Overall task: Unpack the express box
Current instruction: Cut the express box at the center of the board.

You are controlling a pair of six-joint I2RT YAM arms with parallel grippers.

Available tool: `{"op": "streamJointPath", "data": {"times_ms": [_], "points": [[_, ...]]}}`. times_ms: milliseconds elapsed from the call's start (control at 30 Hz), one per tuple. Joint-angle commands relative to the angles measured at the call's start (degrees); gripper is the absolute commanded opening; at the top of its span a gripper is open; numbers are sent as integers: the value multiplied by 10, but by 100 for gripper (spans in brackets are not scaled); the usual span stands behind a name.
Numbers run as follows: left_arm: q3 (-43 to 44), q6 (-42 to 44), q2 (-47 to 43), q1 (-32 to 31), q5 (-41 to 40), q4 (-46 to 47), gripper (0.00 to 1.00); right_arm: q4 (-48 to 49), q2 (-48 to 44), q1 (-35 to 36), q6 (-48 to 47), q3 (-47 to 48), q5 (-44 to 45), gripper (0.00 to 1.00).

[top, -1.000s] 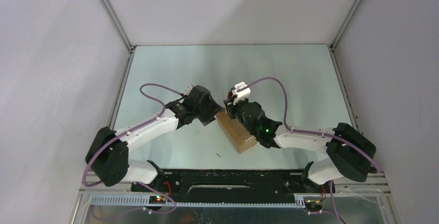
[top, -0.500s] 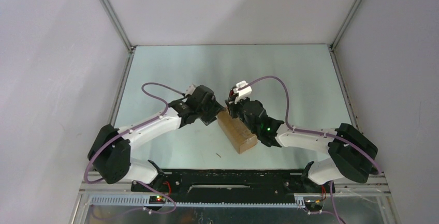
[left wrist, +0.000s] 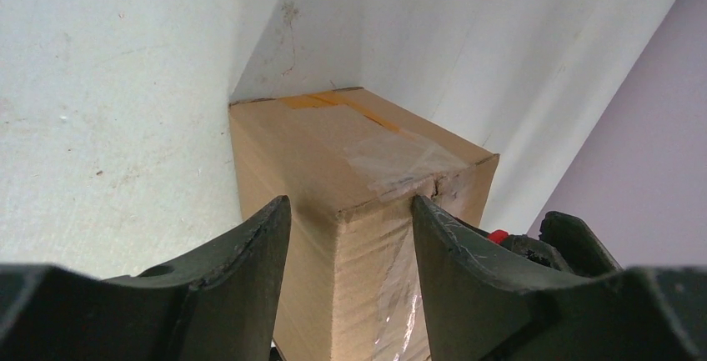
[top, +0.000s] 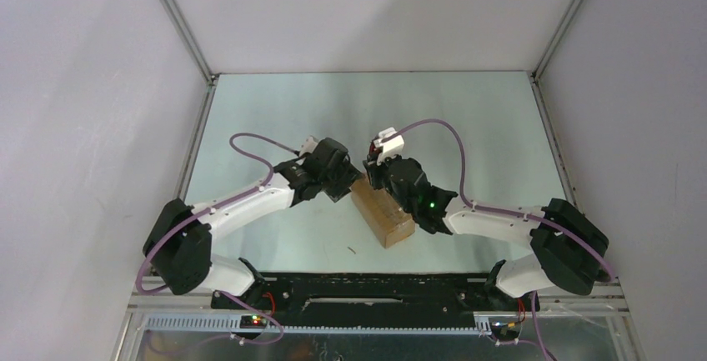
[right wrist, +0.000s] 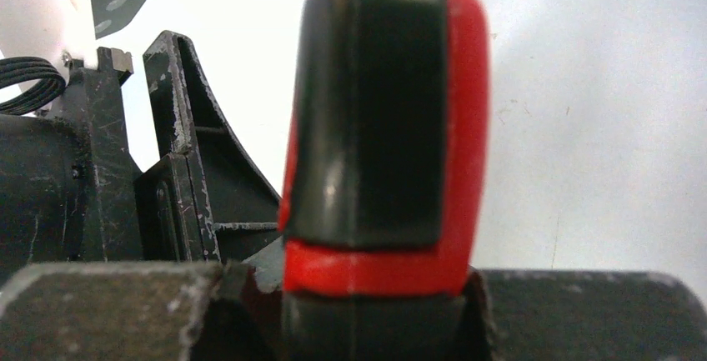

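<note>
The express box point(top: 383, 215), brown cardboard with clear tape, lies slantwise at the table's middle. Its taped top and near corner point(left wrist: 358, 144) fill the left wrist view. My left gripper point(top: 344, 179) is at the box's far left end, open. Its two fingers point(left wrist: 350, 203) flank that corner, close against the cardboard on both sides. My right gripper point(top: 375, 171) hangs over the same end from the right. It is shut on a red-and-black utility knife point(right wrist: 379, 127), which stands upright between its fingers point(right wrist: 375, 290). The knife's red tip point(left wrist: 498, 235) peeks out past the box.
The left gripper's black finger point(right wrist: 188, 186) sits just left of the knife. Grey walls and metal posts point(top: 179, 23) enclose the table on three sides. A black rail point(top: 375, 290) with both arm bases runs along the near edge.
My left gripper has slid slightly right, closer onto the box's far end. The right gripper with the knife has stayed in place. The box has not moved.
</note>
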Motion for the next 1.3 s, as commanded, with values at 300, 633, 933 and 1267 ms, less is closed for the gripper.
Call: {"op": "streamJointPath", "data": {"times_ms": [300,633,933,1267], "points": [[3,-6,20,-6,-64,-85,57,-66,-32,14,29,22,25,0],[6,-14,22,-6,-70,-87,56,-111,-35,30,59,13,36,0],[9,-16,22,-7,-72,-87,56,-112,-32,43,70,-9,51,0],[13,-16,25,-7,-72,-89,56,-101,-30,58,67,-37,68,0]]}}
